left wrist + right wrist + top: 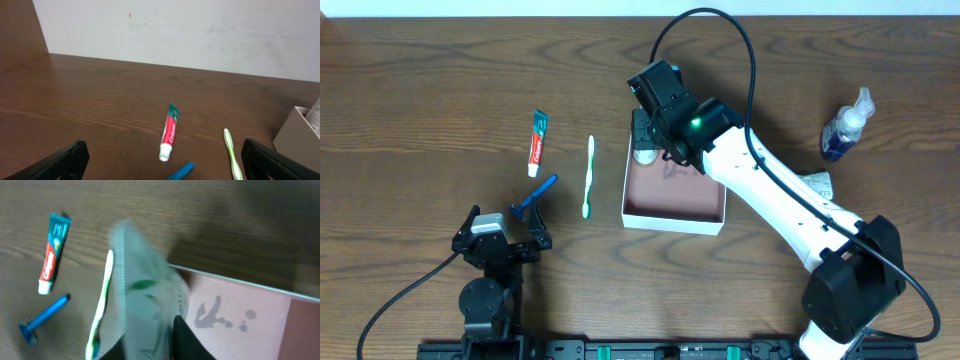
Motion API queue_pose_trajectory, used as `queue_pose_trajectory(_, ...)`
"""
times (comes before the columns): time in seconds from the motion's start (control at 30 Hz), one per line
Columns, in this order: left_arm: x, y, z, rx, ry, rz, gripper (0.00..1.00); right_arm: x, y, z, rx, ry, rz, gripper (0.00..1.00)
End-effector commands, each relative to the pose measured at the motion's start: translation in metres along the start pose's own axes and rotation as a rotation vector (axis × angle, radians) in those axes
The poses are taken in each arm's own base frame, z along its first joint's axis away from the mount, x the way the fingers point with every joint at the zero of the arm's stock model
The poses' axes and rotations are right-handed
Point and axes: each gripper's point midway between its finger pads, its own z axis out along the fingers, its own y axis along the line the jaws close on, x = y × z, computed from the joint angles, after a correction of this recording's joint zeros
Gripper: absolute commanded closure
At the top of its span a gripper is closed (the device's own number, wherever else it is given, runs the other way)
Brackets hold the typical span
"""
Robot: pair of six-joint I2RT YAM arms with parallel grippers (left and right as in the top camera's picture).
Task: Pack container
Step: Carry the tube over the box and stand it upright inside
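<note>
Container (pixel 670 197) left edge near toothbrush (pixel 588 177)

In the right wrist view a clear item (pixel 145 300) with a green mark is too blurred to name, and it covers most of the jaws. From overhead the right arm (pixel 770 185) hides the far corner of the box (pixel 665 195). The left wrist view cuts off the razor (pixel 181 171).

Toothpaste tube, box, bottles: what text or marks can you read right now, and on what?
"Colgate": on the red-and-white toothpaste tube.
Floor of the container: a dark scribble, no readable letters.
The clear item close to the right wrist camera: a green mark, too blurred to read.
The blue bottle: too small to read any label.
</note>
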Motion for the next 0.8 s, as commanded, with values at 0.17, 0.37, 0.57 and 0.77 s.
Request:
queue_pose_trajectory(0.17, 0.017, 0.005, 0.001, -0.021, 0.05, 0.011, 0.02, -0.006, 0.003, -0.003, 0.006, -0.026, 0.111, 0.93)
queue_pose_trajectory(0.37, 0.017, 0.005, 0.001, -0.021, 0.05, 0.011, 0.02, -0.007, 0.004, -0.003, 0.001, -0.031, 0.135, 0.72)
queue_pose_trajectory(0.57, 0.017, 0.005, 0.001, -0.021, 0.05, 0.011, 0.02, -0.006, 0.007, -0.004, -0.014, -0.021, 0.132, 0.36)
queue_pose_trajectory(0.77, 0.017, 0.005, 0.001, -0.021, 0.05, 0.011, 0.02, -0.011, 0.017, -0.027, -0.058, -0.005, 0.094, 0.32)
